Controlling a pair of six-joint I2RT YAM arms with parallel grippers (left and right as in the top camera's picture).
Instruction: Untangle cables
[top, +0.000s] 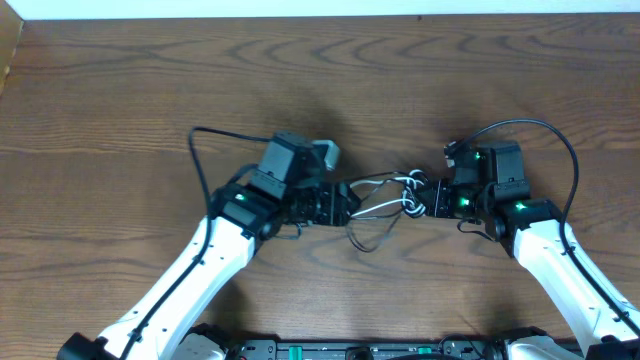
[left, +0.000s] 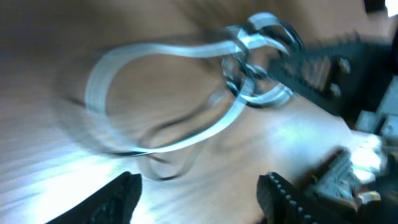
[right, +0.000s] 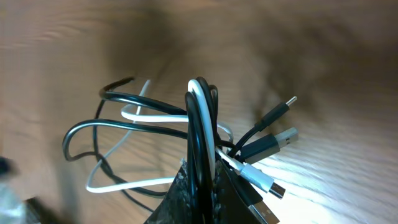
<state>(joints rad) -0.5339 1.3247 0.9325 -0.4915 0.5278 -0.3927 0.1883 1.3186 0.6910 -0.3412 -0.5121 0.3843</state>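
Item: tangle of thin white and black plug-ended cords (top: 392, 198), mid wooden table (top: 120, 90), between claws. Right claw (top: 428, 198) clamped on tangle; left claw (left: 199, 193) spread, empty. Light, limp, springy. Likely best hold: free outer loop.

One desk (top: 120, 100), one white cable (right: 152, 116), at least two black cables (right: 194, 137), and two tools, a left tool (top: 349, 205) and a right tool (top: 423, 199).

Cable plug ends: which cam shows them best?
Right wrist. The plug ends fan out close and sharp beside the upright bundle of cables. Overhead shows only a small tangle, with the plugs too small to tell. Left wrist is blurred: pale loops, no plugs made out.
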